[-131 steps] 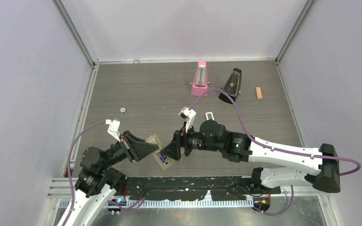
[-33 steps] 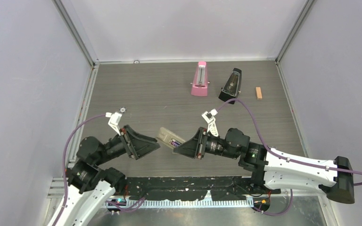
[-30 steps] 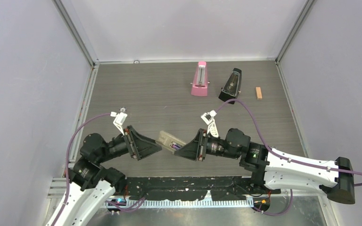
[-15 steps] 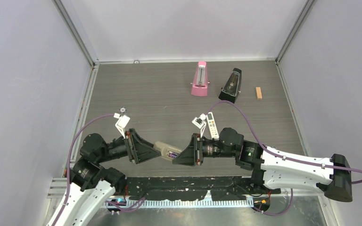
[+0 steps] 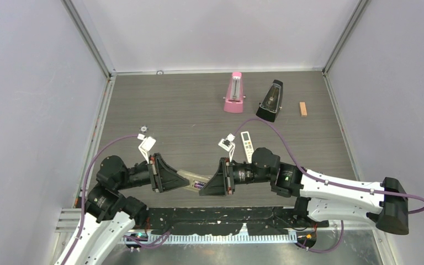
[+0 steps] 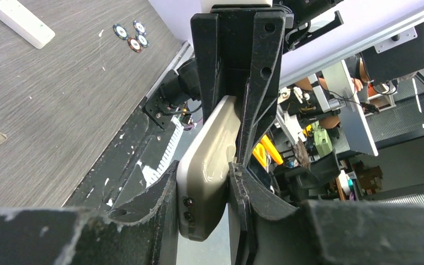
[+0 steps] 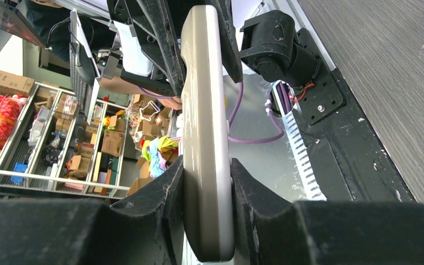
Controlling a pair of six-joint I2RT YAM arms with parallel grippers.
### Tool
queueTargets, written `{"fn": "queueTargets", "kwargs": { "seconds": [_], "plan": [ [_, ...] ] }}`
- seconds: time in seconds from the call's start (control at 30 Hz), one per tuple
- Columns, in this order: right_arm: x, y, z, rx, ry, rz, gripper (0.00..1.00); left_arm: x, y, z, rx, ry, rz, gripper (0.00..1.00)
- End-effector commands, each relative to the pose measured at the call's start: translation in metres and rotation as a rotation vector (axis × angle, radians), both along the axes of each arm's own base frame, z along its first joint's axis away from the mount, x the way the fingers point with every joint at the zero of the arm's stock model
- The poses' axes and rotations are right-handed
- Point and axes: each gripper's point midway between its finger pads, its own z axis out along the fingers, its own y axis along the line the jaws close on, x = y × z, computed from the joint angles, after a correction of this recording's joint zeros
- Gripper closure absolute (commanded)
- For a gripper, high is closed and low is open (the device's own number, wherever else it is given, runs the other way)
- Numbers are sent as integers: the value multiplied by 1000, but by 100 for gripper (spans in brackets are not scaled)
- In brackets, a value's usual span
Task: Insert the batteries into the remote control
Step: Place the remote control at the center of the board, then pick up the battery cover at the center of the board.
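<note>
We pinch the remote control point(image 5: 191, 180) at both ends, left gripper point(image 5: 181, 178) and right gripper point(image 5: 205, 186) closed on it, above the 6 o'clock edge of the desk point(image 5: 171, 110); a purple battery point(image 5: 200, 184) sits inside, so we judge the loading nearly done.

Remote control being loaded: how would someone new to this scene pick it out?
Over the near edge of the table, the left gripper and right gripper meet tip to tip. The remote control is the slim grey-beige bar clamped between them, unlike the white buttoned remote lying flat farther back.
</note>
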Motion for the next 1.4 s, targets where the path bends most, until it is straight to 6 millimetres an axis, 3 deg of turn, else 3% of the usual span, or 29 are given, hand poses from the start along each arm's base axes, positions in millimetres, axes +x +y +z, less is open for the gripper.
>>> {"fn": "queueTargets", "kwargs": {
  "seconds": [0.0,0.03,0.13,0.2,0.27,0.4,0.43,0.57,0.67,0.77,0.8,0.83,0.87,0.9,0.93,1.0,1.07,1.1,1.13,1.17,1.2,1.23,1.27,1.37],
  "plan": [
    [12,4,24,53,-23,-42,86,-5,0,7,-13,-69,-37,100],
    [15,4,24,49,-25,-56,81,-4,0,6,-12,-70,-28,100],
    [22,0,20,23,-37,-98,45,4,0,4,-5,-61,17,100],
    [28,-3,18,11,-54,-137,28,12,2,-1,10,-42,68,100],
    [36,-9,15,-1,-68,-182,19,22,5,-7,31,-17,132,100],
    [51,-23,5,-45,-85,-281,13,40,14,-22,87,28,271,100],
    [58,-28,5,-52,-91,-323,13,45,18,-26,105,37,308,100],
    [84,-58,-37,-258,-56,-522,14,68,47,-44,232,55,532,100],
    [104,-78,-61,-384,-41,-672,25,84,78,-54,323,55,720,100],
    [112,-80,-94,-525,-19,-719,39,95,100,-56,368,53,857,100],
    [115,-77,-94,-537,-22,-734,41,96,104,-56,372,52,877,100],
    [114,-70,-109,-595,-24,-722,45,97,107,-55,372,51,896,100],
    [118,-64,-104,-598,-36,-739,46,97,110,-54,374,51,914,100],
    [114,-56,-121,-665,-47,-721,48,96,113,-53,371,46,928,100],
    [119,-46,-112,-659,-63,-737,48,96,117,-53,373,46,947,100],
    [119,-25,-121,-721,-82,-729,48,95,124,-52,375,41,975,100],
    [120,-4,-145,-822,-97,-723,49,92,127,-52,376,40,987,100],
    [120,6,-139,-832,-110,-730,51,92,128,-52,376,39,989,100],
    [117,10,-156,-894,-118,-721,52,91,128,-53,374,39,987,100],
    [120,21,-150,-884,-121,-733,55,90,128,-53,372,39,985,100],
    [118,23,-165,-934,-124,-730,57,89,127,-54,369,40,979,100],
    [120,32,-161,-924,-119,-737,60,88,126,-55,369,41,973,100],
    [119,33,-173,-963,-111,-737,63,87,126,-55,365,42,970,100],
    [119,40,-181,-993,-96,-756,65,86,125,-57,359,41,967,100]
  ]
}}
